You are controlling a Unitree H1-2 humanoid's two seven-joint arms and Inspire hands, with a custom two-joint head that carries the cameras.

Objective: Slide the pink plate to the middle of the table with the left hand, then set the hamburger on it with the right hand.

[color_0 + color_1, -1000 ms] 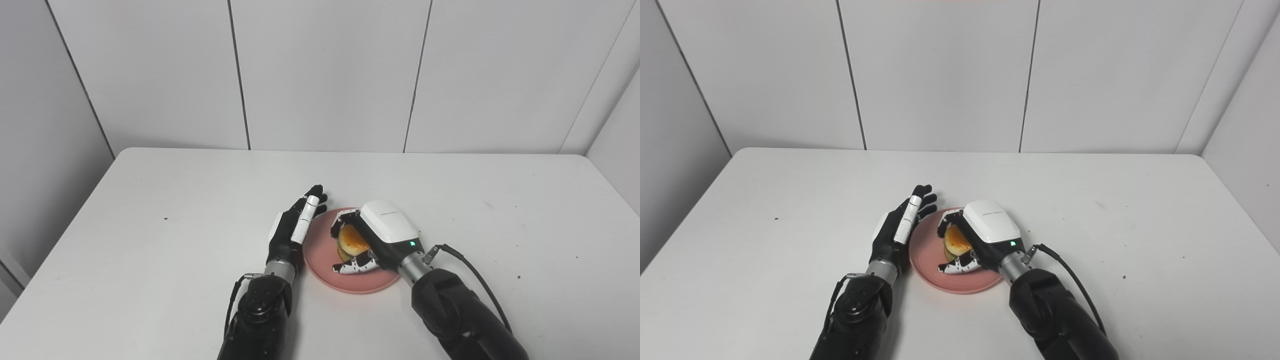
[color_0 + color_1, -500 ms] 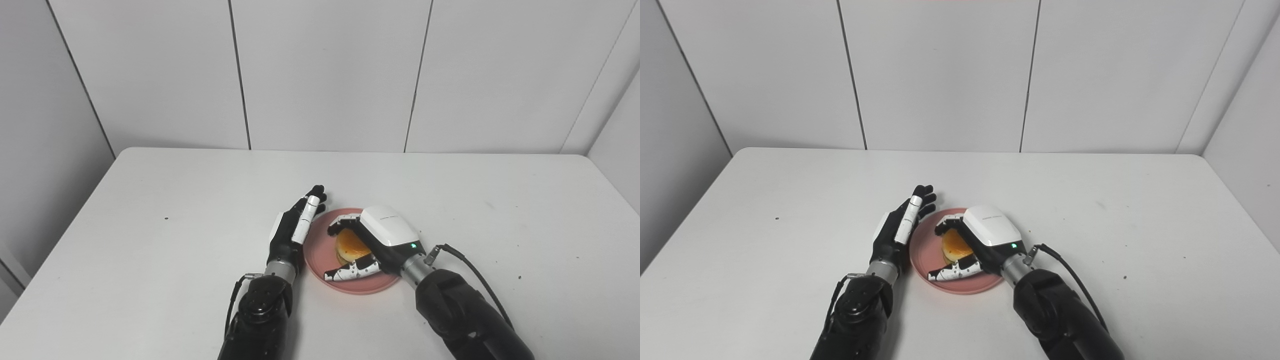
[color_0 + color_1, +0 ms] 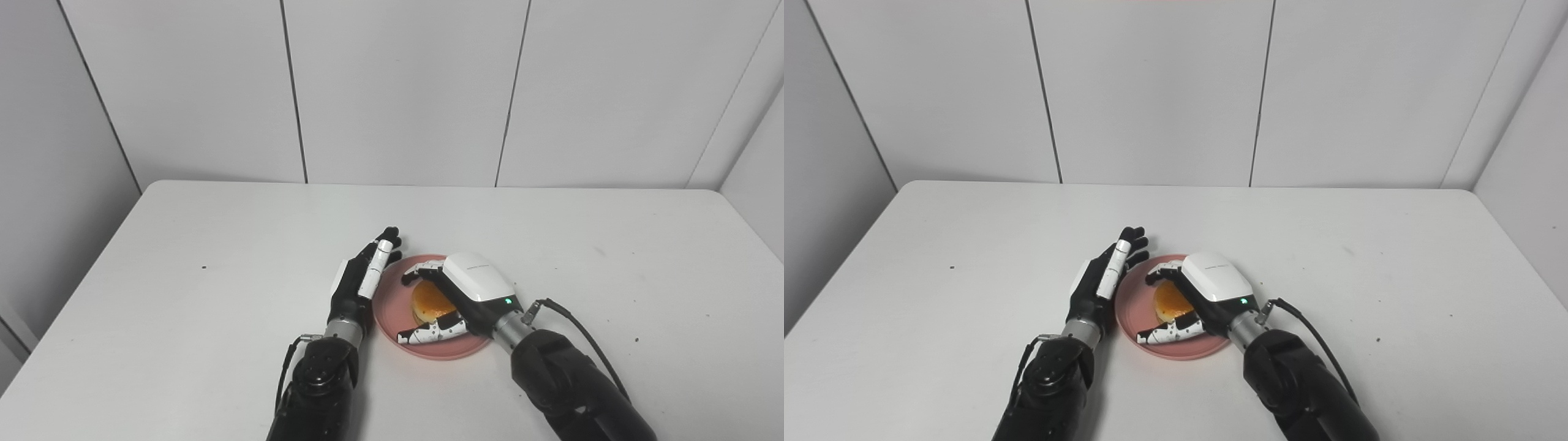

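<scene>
Right hand (image 3: 456,300): over the pink plate (image 3: 392,321), white back shell up, green indicator lit near the wrist. Fingers and thumb are spread apart on either side of the hamburger (image 3: 429,301); far fingers arch over its far edge, thumb lies low along the near side above the plate's surface. Nothing is gripped; whether any fingertip touches the bun cannot be told from these views.

Hamburger: sits on the plate, roughly at its centre, orange top bun visible between the spread fingers. Lower layers mostly hidden by the hand.

Left hand (image 3: 358,283): set on edge just beside the plate's left rim, fingers straight and extended away from the robot, close together, holding nothing. Palm side faces the plate. Contact with the rim cannot be confirmed; it is at least right alongside.

Pink plate: flat on the white bench (image 3: 184,257), near the middle in the left-right sense and toward the robot's side. Its right part is covered by the right hand and forearm.

Black cable (image 3: 1311,334) loops out from the right wrist over the bench. A few small dark specks (image 3: 203,267) on the bench surface. Grey panelled wall (image 3: 398,92) behind.
</scene>
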